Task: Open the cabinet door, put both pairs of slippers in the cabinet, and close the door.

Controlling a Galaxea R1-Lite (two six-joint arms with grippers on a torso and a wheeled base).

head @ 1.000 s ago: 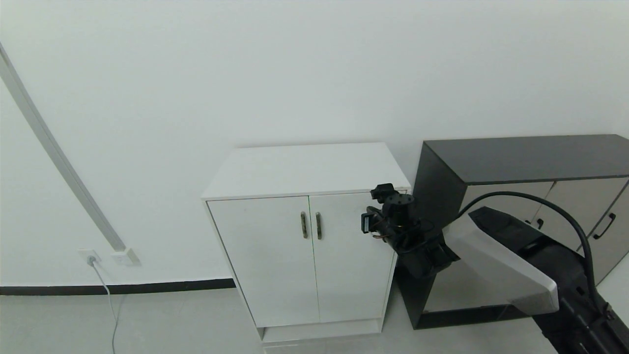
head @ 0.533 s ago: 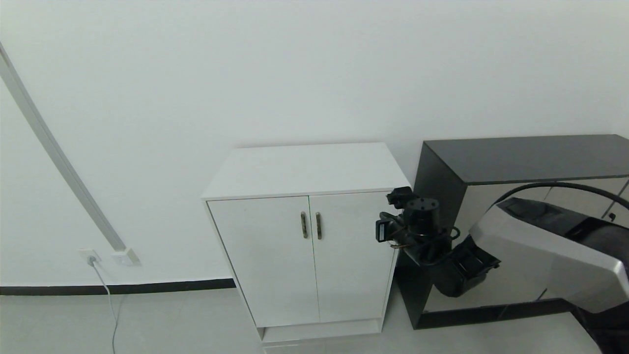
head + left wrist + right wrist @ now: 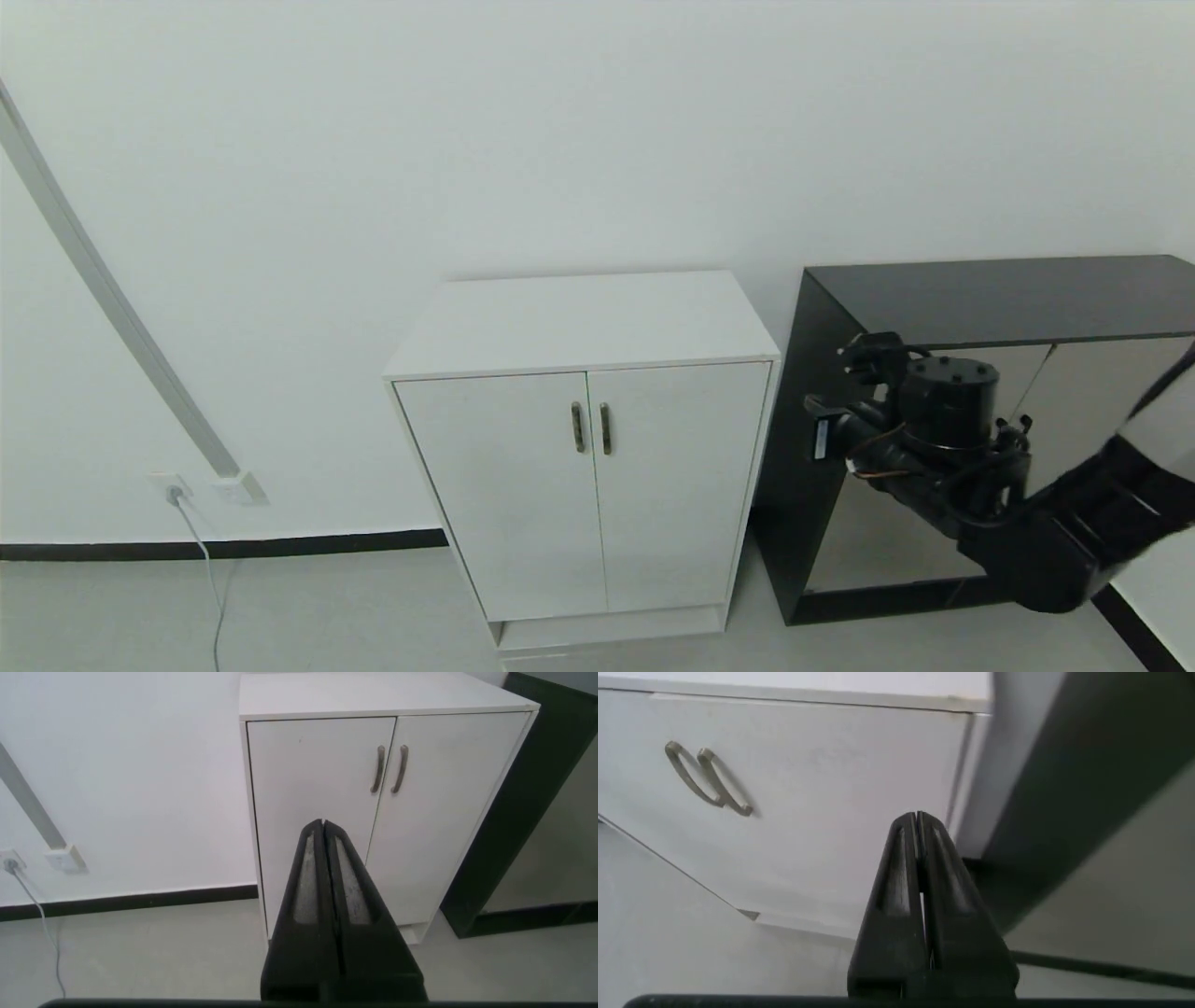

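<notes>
Doors on the white cabinet (image 3: 579,448) are both closed: you see the left door (image 3: 504,485) and the right door (image 3: 672,476) meeting flush at the middle. Their two slim upright handles (image 3: 577,427) sit side by side, one on each side of the seam. The cabinet stands on the grey floor (image 3: 327,616) with its back against the far wall (image 3: 560,140), and its top is bare.

Just to its right, with a narrow gap between them, stands a wider black cabinet (image 3: 990,299) with glossy doors.

Your right arm (image 3: 943,439) hangs in front of the left part of that black cabinet, apart from the white one. In the right wrist view, the right gripper (image 3: 917,819) has its jaws pressed together with nothing between them. It points toward the right edge of the white cabinet, near the gap, with the handles off to one side.

In the left wrist view, your left gripper (image 3: 322,826) is also closed tight on nothing. It is aimed at the left door from well out in front, above the floor.

On the far wall to the left you have a socket (image 3: 170,487) with a cable (image 3: 210,569) trailing down to the floor. A pale conduit (image 3: 103,280) slants up the wall, and a black baseboard (image 3: 224,544) runs along the bottom.
</notes>
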